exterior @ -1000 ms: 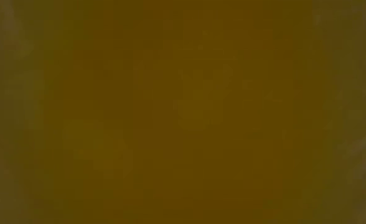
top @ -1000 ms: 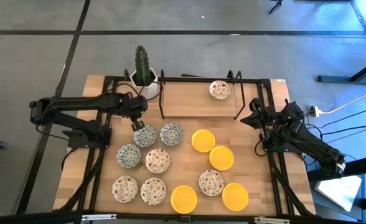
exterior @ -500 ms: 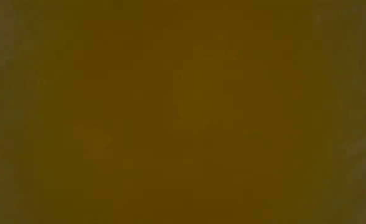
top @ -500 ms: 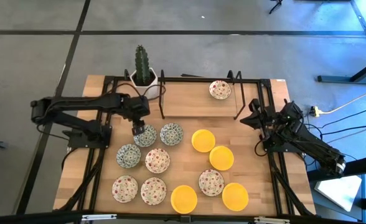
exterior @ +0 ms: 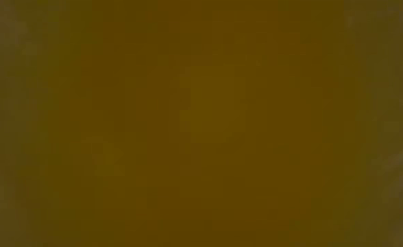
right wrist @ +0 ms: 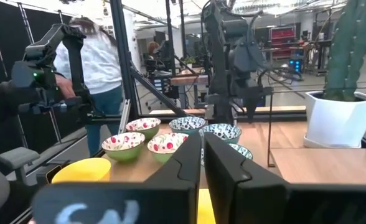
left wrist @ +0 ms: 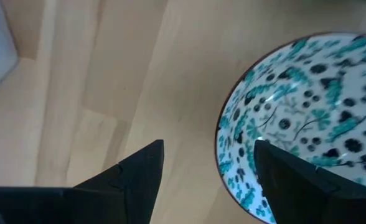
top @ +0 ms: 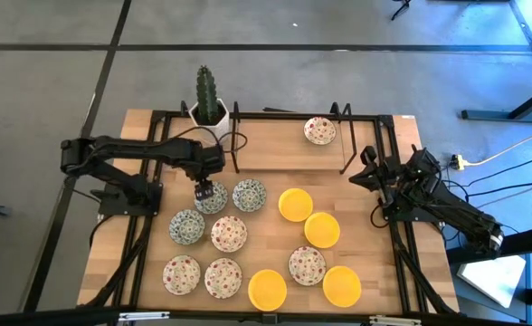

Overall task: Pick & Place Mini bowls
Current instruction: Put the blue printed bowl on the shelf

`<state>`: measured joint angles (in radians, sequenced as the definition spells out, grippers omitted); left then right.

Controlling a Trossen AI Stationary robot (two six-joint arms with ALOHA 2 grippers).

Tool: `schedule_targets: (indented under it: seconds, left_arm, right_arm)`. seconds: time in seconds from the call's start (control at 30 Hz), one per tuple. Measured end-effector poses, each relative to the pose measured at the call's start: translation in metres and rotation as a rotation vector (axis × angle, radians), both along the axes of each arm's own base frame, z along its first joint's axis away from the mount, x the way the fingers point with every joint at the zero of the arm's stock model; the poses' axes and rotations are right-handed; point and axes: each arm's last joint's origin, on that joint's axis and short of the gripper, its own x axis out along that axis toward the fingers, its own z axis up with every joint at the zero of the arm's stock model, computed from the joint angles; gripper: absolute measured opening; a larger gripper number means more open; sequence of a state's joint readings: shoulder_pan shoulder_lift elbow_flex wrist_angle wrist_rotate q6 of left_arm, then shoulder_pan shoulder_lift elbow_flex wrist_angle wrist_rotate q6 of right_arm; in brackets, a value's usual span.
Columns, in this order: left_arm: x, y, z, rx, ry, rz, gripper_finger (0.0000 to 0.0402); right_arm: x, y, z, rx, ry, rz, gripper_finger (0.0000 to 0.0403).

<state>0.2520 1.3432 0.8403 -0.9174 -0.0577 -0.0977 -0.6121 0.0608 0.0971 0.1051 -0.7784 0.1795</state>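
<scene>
Several mini bowls sit on the wooden table: yellow ones, red-speckled ones and blue-green patterned ones. My left gripper points down, open, over the far-left blue-green bowl. In the left wrist view the left gripper stands astride the bowl's rim. My right gripper waits shut at the table's right edge; in its own view the right gripper looks across the bowls. The low view shows only a dull yellow-brown blur. My left gripper comes from above, pointing down, with the blue-green bowl's left rim between its open fingers. One finger is over the bowl's inside and the other over the bare table outside. I cannot tell whether either finger touches the bowl, which rests on the table.
A cactus in a white pot stands at the far left, next to a black wire frame. One speckled bowl sits alone at the far side. Beyond the table a person stands among other robot rigs.
My left gripper has come down and a little toward the table's near edge, onto the far-left blue-green bowl. That arm's elbow has moved toward the table's middle. The bowls have stayed where they were.
</scene>
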Motion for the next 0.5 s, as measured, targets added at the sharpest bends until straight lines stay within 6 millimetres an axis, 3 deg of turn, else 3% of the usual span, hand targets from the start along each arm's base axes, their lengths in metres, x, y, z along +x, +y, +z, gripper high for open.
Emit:
schedule_targets:
  seconds: [0.5]
  left_arm:
    - [0.011, 0.003, -0.028, -0.018, 0.132, -0.032, 0.0242]
  right_arm:
    - [0.000, 0.000, 0.000, 0.008, 0.002, 0.001, 0.0023]
